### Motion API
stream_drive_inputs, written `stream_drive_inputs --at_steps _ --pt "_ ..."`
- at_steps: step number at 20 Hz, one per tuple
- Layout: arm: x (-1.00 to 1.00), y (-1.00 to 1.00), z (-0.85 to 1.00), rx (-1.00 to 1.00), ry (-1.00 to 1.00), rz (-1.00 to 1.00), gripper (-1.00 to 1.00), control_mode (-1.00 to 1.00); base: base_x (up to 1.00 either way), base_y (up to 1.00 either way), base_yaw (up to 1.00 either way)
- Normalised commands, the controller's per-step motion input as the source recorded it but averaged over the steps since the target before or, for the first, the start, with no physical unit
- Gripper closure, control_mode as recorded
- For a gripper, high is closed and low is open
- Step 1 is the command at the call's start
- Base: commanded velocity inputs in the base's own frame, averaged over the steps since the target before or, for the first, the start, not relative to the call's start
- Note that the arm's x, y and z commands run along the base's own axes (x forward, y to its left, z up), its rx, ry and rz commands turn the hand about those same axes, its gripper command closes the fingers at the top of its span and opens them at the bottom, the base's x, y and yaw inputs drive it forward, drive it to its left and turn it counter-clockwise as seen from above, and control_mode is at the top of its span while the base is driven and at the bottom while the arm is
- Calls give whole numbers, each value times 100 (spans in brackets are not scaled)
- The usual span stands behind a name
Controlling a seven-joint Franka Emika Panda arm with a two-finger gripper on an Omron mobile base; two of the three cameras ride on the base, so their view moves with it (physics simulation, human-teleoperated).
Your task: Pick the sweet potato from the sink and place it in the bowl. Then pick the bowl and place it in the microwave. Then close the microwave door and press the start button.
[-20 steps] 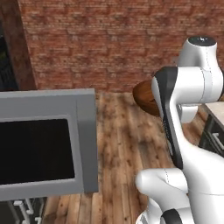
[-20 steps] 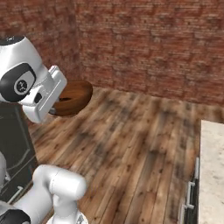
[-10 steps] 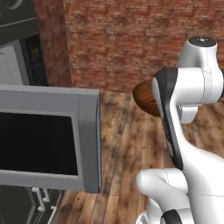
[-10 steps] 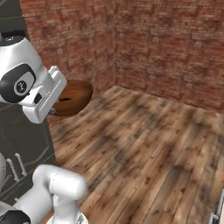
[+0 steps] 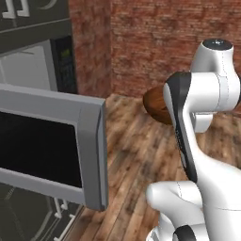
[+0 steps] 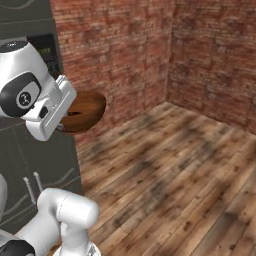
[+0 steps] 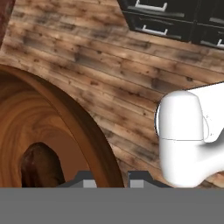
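High above the wooden floor, the bowl hangs in the air at the end of the white arm, well clear of anything that could carry it. From the right base view its glossy reddish-brown side sticks out past the white hand, against the brick wall. From the left base view a slice of the bowl shows behind the arm's upper link.

Seen from the hand view, the gripper has its two dark finger tips set one on each side of the bowl's rim, so the jaws are pinching the rim, one tip inside the bowl and one outside. Down in the bowl's hollow lies the sweet potato, a dark brown lump near the inner wall, close to the inner tip.

Left of the arm in the left base view, the microwave door stands swung open, its dark window facing the camera. Behind it the microwave shows its pale cavity and the black keypad panel to the right of it. The bowl is well apart from the microwave opening.

Dark cabinet drawers with pale handles run along the top edge of the hand view.
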Motion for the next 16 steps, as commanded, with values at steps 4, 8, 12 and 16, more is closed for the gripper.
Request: stream_drive_inputs --at_steps 4,8,12,16 --pt "0 0 0 0 0 0 100 100 29 -19 38" --pt "0 0 0 0 0 0 100 100 16 -17 40" --pt "0 0 0 0 0 0 100 100 8 -18 42" --pt "0 0 0 0 0 0 100 100 8 -17 42"
